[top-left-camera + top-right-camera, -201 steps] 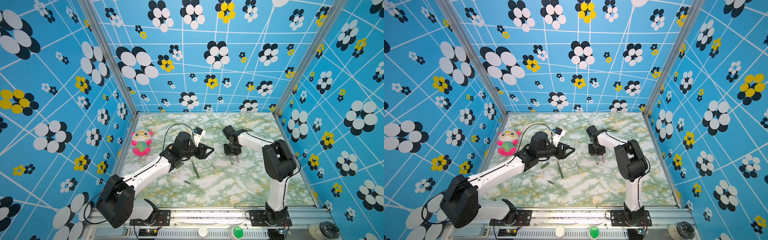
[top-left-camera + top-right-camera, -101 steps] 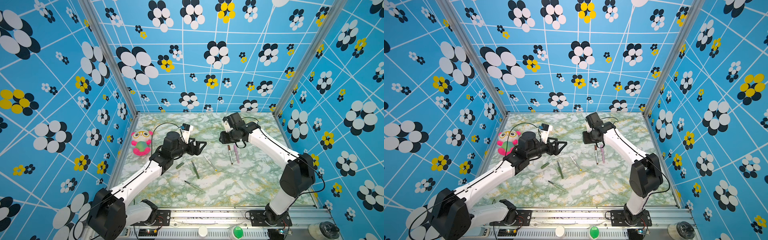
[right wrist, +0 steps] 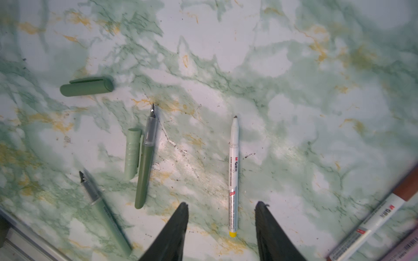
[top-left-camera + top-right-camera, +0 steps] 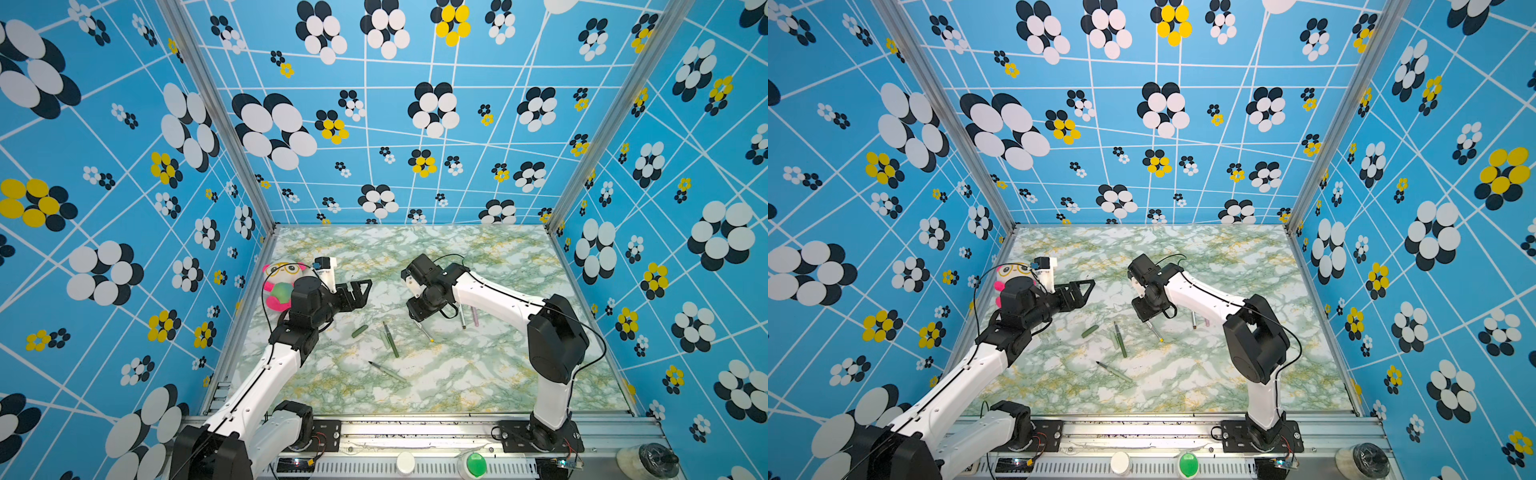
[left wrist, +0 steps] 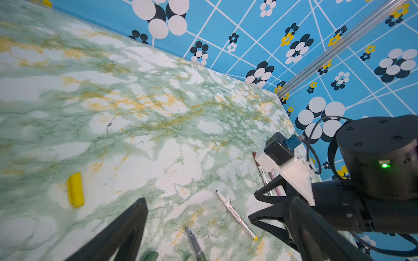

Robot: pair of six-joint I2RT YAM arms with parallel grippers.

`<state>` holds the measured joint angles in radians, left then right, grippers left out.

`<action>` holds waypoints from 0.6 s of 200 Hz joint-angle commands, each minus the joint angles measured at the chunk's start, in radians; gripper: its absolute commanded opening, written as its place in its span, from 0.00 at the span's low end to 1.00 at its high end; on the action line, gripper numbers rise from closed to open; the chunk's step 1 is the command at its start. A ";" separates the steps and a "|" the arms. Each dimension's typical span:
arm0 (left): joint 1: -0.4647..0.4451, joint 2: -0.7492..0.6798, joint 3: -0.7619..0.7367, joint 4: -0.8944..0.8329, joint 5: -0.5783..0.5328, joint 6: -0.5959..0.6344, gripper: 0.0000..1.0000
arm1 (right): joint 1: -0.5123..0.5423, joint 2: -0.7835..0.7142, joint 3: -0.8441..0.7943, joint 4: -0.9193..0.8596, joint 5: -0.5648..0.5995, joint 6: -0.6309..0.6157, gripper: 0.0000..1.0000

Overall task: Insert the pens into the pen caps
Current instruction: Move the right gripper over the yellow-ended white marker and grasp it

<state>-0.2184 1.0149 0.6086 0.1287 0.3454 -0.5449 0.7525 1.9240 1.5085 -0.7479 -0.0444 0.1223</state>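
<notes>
At the lower centre of both top views, nearest the front rail, the pale green pen lies uncapped on the marbled table. Just above it in frame lies the dark green pen, also uncapped, with the pale green cap touching its side. The dark green cap lies apart, to the left.

Right of these, the yellow-ended white pen lies flat. The right gripper hangs above its yellow end, jaws parted, gripping nothing. Right of that gripper, the brown-ended white pen and the pink pen lie side by side. The brown end may be a fitted cap; the view is too coarse to confirm.

Left of centre, the left gripper is clear of the table, jaws spread wide and empty. The yellow cap shows only in the left wrist view, lying alone on the table. Farthest back, at the table's left edge, sits a plush toy.
</notes>
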 commanded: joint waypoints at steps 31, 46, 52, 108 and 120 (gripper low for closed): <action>0.016 0.018 -0.025 -0.044 -0.052 -0.099 1.00 | 0.008 0.058 -0.048 0.006 0.031 -0.004 0.50; 0.016 0.028 -0.027 -0.043 -0.051 -0.109 1.00 | 0.008 0.071 -0.061 0.014 0.031 -0.001 0.49; 0.016 0.030 -0.028 -0.041 -0.052 -0.111 1.00 | 0.008 0.076 -0.066 0.019 0.031 0.003 0.49; 0.017 0.044 -0.025 -0.037 -0.048 -0.121 0.99 | 0.009 0.123 -0.062 0.031 0.043 0.021 0.41; 0.016 0.044 -0.026 -0.039 -0.052 -0.120 0.99 | 0.010 0.131 -0.058 0.031 0.044 0.023 0.40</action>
<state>-0.2096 1.0565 0.5953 0.0963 0.3050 -0.6559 0.7528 2.0247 1.4460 -0.7212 -0.0227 0.1314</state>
